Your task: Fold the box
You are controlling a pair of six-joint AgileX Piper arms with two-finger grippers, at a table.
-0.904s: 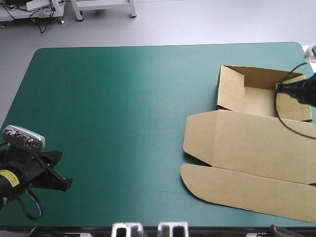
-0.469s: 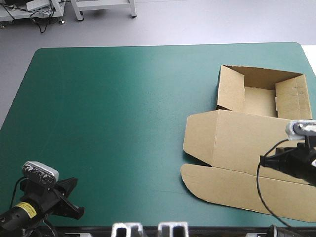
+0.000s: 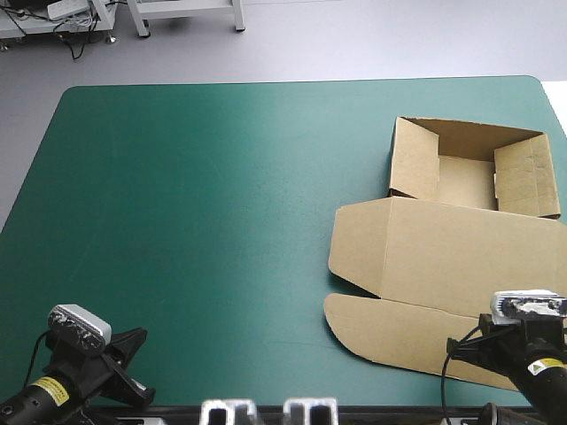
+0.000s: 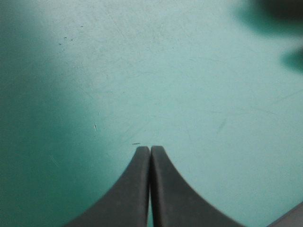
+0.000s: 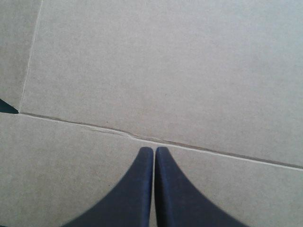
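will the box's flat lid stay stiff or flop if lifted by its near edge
Each panel of the box probably stays stiff; it lies flat as board. It would likely bend at the crease across it, not lift as one. Pushed, it probably slides on the smooth teal-green cover.

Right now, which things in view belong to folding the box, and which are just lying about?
Part of the job: the brown box, an open tray with its lid flat; the right gripper, shut, over the lid; the left gripper, shut.
Not of the job: the teal-green table cover.
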